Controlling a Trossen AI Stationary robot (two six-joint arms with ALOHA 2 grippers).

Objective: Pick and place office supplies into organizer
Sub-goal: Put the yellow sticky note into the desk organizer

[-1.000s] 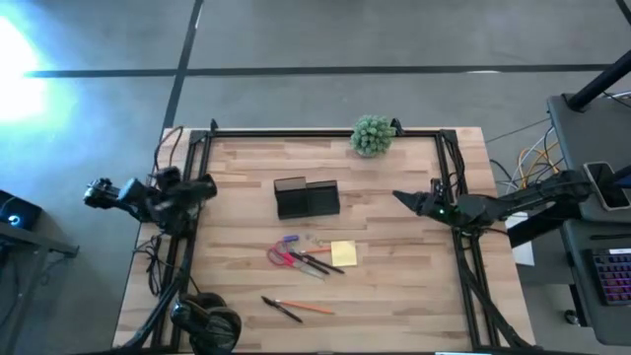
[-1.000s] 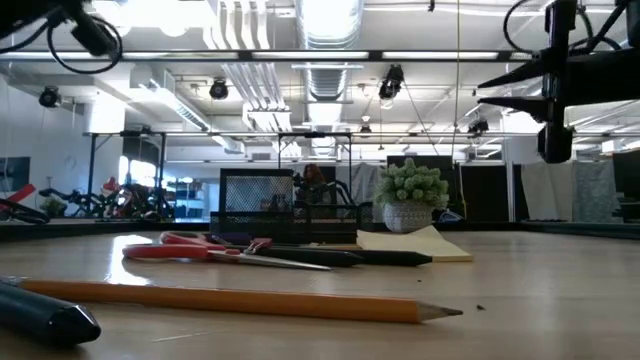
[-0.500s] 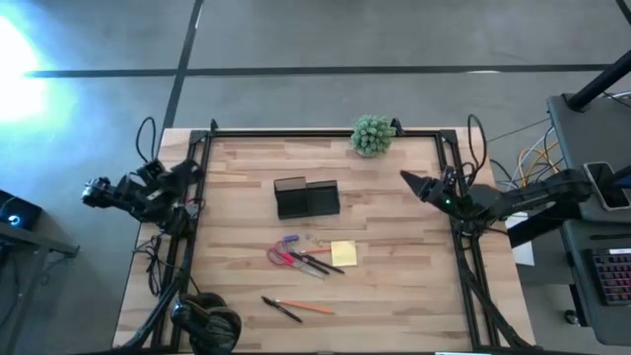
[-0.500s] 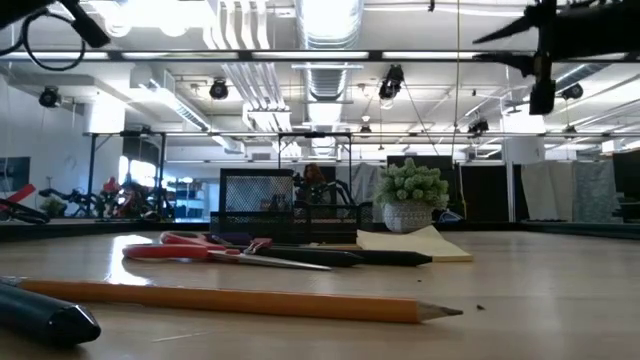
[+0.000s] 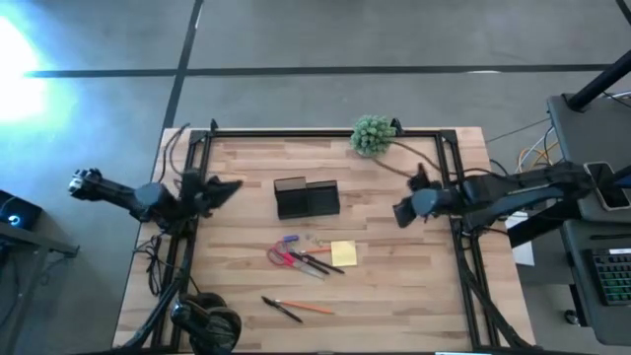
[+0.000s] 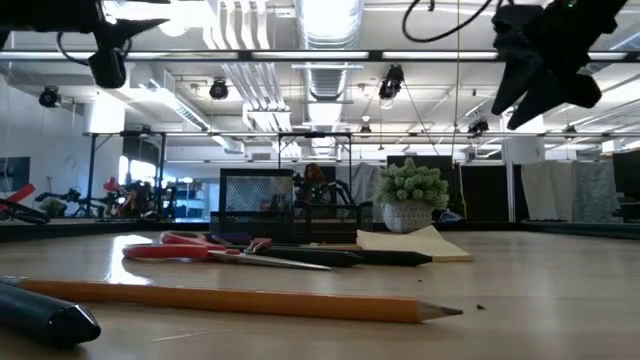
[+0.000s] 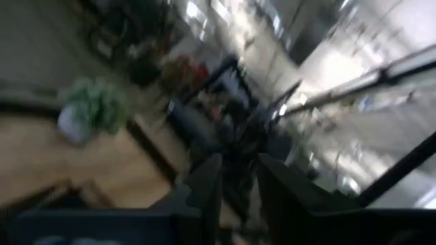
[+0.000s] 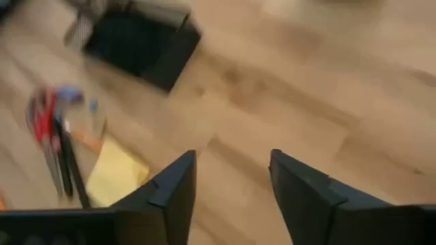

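Sticky-note pad [image 5: 343,253] lies nearest the right hand [image 5: 403,212], whose fingers are parted and empty; descend squarely over it. Left hand's [image 5: 229,186] state: slightly open and empty.

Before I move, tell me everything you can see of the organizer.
The organizer is a small black rectangular box, standing upright near the middle of the table, behind the scissors and pens. In the low view its walls look like fine wire mesh, with one end taller than the other. From above it shows compartments, and I can see nothing in them. Nothing touches it; both hands are away from it.
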